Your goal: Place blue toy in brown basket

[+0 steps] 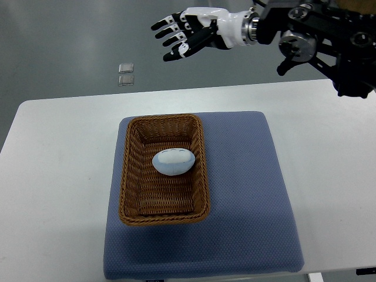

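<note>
The right hand [185,35] is up high, past the far edge of the white table [53,164]. Its fingers [170,26] are spread wide & hold nothing. Well below the hand, nearer the robot, sits the brown basket [130,176] on a blue mat [247,194]. The blue toy [173,161] lies inside the basket, round like an egg, w/ nothing else in there. Two small clear squares [126,74] lie on the floor, down & left of the hand.
</note>
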Robot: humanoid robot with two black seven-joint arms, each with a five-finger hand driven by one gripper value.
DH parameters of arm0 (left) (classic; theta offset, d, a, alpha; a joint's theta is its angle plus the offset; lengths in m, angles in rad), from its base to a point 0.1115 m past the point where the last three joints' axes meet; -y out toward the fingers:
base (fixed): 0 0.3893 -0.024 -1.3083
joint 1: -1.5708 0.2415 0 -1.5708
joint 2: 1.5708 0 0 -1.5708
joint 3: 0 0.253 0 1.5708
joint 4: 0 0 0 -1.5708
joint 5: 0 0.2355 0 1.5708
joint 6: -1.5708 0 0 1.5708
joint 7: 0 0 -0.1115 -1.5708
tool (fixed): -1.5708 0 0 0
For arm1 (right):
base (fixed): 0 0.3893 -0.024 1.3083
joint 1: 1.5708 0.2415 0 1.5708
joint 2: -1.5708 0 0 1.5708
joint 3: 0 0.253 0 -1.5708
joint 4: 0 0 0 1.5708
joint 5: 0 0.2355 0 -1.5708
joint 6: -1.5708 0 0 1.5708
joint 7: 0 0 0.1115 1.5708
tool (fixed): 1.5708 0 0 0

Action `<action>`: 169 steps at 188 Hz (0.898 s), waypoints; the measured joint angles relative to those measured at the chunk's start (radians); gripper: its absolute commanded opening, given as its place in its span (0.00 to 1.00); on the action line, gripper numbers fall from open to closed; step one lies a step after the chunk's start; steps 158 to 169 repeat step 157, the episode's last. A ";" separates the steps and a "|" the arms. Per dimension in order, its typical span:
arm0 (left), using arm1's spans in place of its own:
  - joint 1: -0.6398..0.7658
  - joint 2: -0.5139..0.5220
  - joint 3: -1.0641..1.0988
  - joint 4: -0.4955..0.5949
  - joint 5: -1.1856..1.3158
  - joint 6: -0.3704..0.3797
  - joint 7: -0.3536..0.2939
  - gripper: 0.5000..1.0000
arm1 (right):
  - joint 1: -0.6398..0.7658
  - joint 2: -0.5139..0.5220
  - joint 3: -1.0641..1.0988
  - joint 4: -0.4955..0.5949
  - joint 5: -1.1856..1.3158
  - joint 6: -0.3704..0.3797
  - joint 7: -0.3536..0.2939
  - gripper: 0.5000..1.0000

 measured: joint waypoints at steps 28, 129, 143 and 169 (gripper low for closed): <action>0.000 0.000 0.001 0.000 0.000 0.000 0.001 1.00 | -0.280 -0.021 0.336 -0.002 0.074 0.003 0.068 0.79; 0.000 0.000 0.008 -0.003 0.002 0.000 0.005 1.00 | -0.696 0.209 0.743 -0.136 0.256 0.016 0.224 0.82; 0.000 0.000 0.008 -0.003 0.002 0.000 0.006 1.00 | -0.710 0.217 0.743 -0.137 0.268 0.017 0.236 0.82; 0.000 0.000 0.008 -0.003 0.002 0.000 0.006 1.00 | -0.714 0.221 0.737 -0.137 0.271 0.023 0.239 0.82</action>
